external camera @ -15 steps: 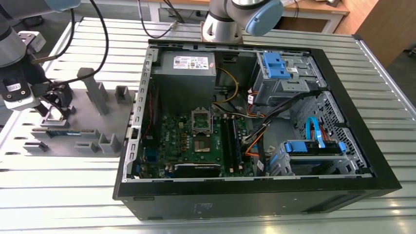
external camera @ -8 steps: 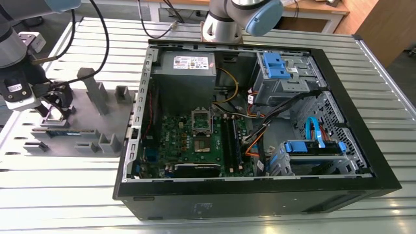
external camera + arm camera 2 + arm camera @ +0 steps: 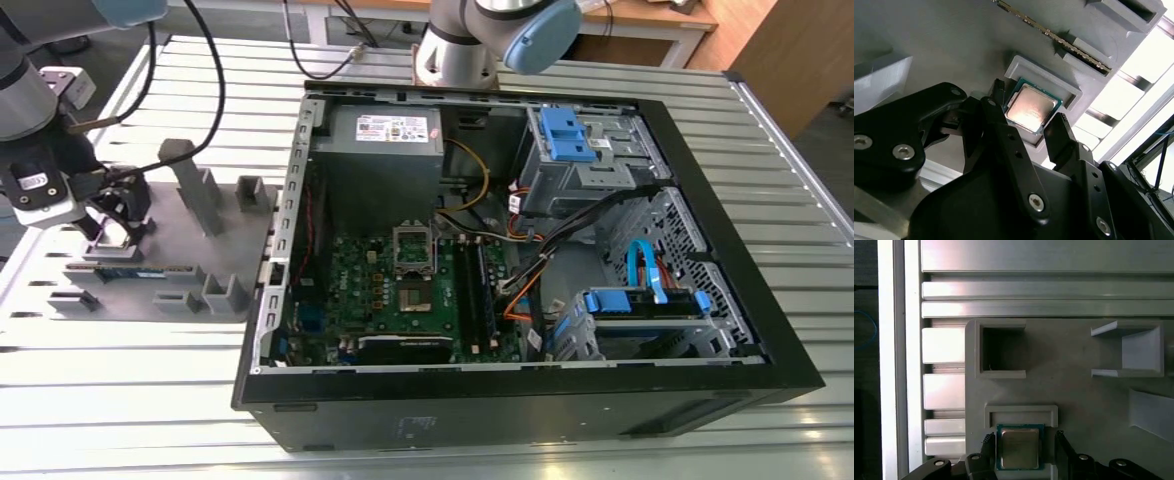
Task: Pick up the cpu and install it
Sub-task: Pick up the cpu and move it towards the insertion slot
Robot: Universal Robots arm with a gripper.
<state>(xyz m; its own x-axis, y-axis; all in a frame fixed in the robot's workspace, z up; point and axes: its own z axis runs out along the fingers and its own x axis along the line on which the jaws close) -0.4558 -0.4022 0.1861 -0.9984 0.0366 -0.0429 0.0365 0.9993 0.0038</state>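
Count: one cpu (image 3: 1019, 447) and one memory stick (image 3: 1054, 36) on one grey tray (image 3: 187, 255); one gripper (image 3: 1029, 105) over the tray; one computer case (image 3: 534, 400) beside the tray.

The end effector (image 3: 1028, 111) points downward, fingers (image 3: 1006, 135) spread apart.

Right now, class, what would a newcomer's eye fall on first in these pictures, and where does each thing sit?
The open black case sits in the middle of the exterior view, its green board exposed. At that view's left the tool hangs over a grey tray. In both wrist views the shiny cpu lies in a tray pocket, a tool finger on either side.
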